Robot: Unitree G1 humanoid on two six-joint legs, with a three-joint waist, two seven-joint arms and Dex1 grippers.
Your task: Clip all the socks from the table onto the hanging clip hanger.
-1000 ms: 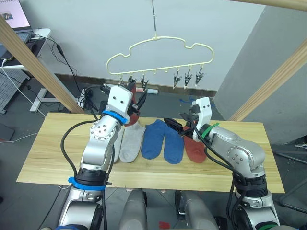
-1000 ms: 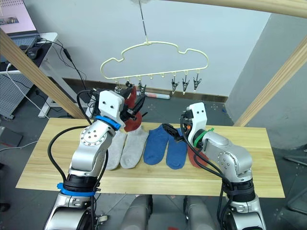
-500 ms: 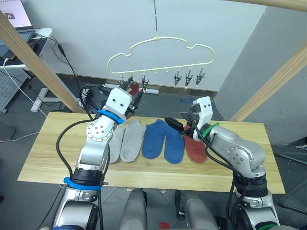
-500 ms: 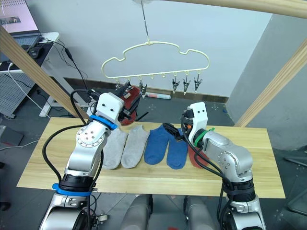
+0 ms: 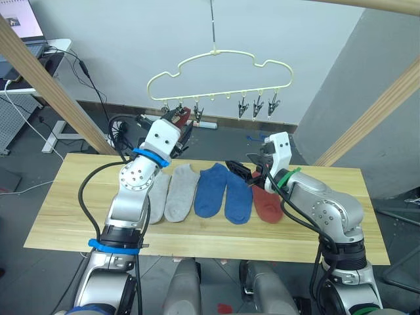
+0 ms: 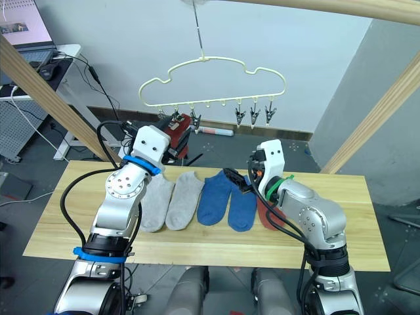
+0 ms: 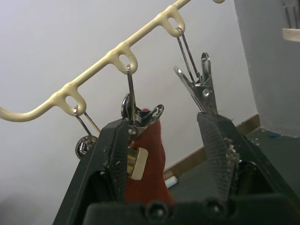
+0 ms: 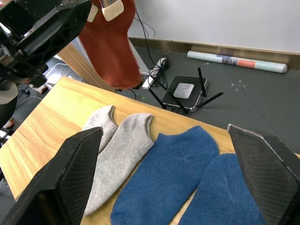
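The pale-yellow clip hanger [image 5: 216,59] hangs above the table's far edge. A rust red sock [image 7: 150,159] hangs from one of its left clips [image 7: 136,117]. My left gripper [image 5: 176,125] is raised to that clip and open, with the sock lying against one finger [image 7: 112,154]. On the wooden table [image 5: 79,197] lie two light grey socks [image 5: 182,193], two blue socks [image 5: 210,190] and another rust red sock [image 5: 267,205]. Just above the blue socks hovers my right gripper [image 5: 241,172], open and holding nothing.
Slanted wooden frame beams stand at the left [image 5: 52,92] and right [image 5: 374,111]. A white desk with a laptop [image 5: 26,39] is at the far left. On the floor behind the table lie cables, a black router [image 8: 185,91] and a paper roll [image 8: 236,61].
My left gripper has moved slightly sideways by the left clips, where the rust red sock was already hanging. The right arm has stayed still.
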